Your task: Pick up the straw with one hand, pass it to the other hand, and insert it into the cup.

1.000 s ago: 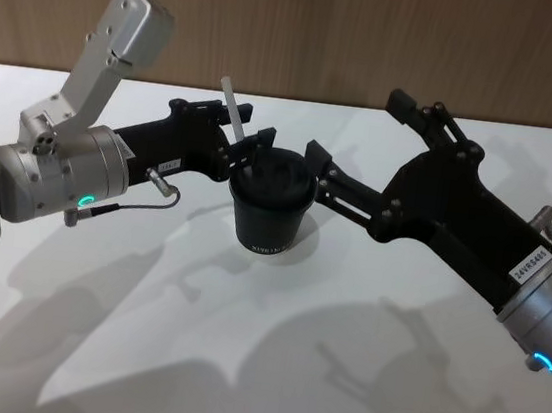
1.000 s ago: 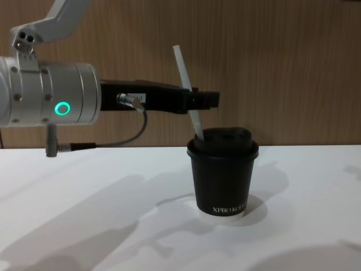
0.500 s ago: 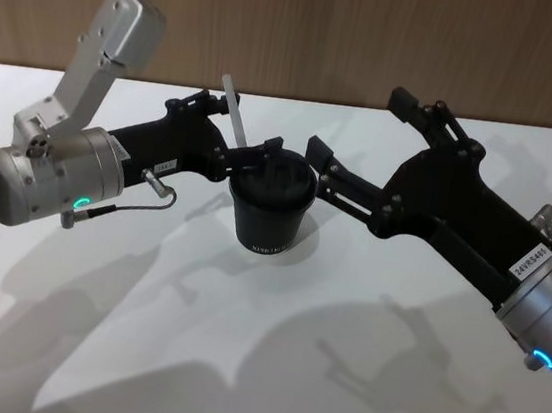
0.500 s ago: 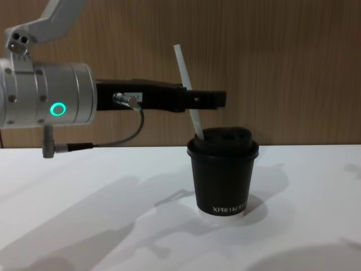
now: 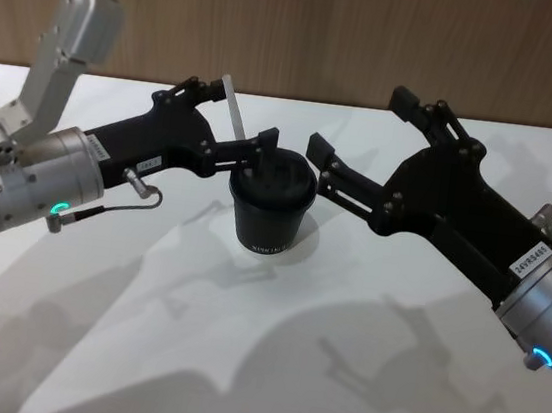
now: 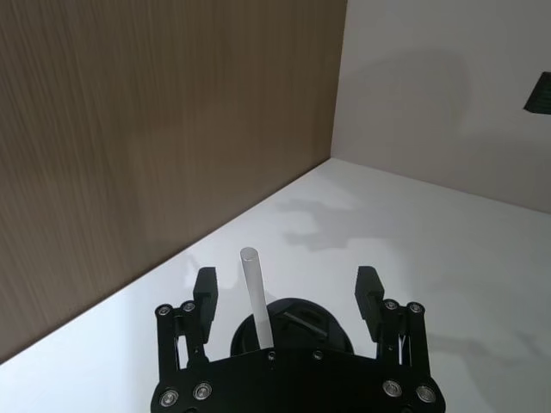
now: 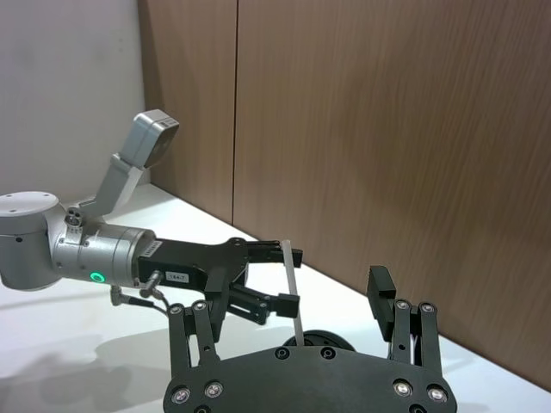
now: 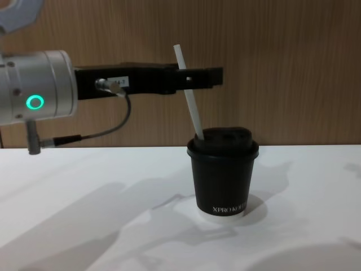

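One straw (image 8: 189, 96), one cup (image 8: 223, 172), one table (image 5: 237, 363), and two claws: left claw (image 5: 242, 137), right claw (image 5: 357, 141).

looks like a robotics lab or demo booth, not a home: plain white desk (image 5: 237, 363) w/ almost nothing on it, wood-grain panel wall (image 8: 282, 68) right along the desk's far edge, a bare white wall (image 6: 448, 95) meeting it at the corner, and 2 robot arms reaching over the desk.
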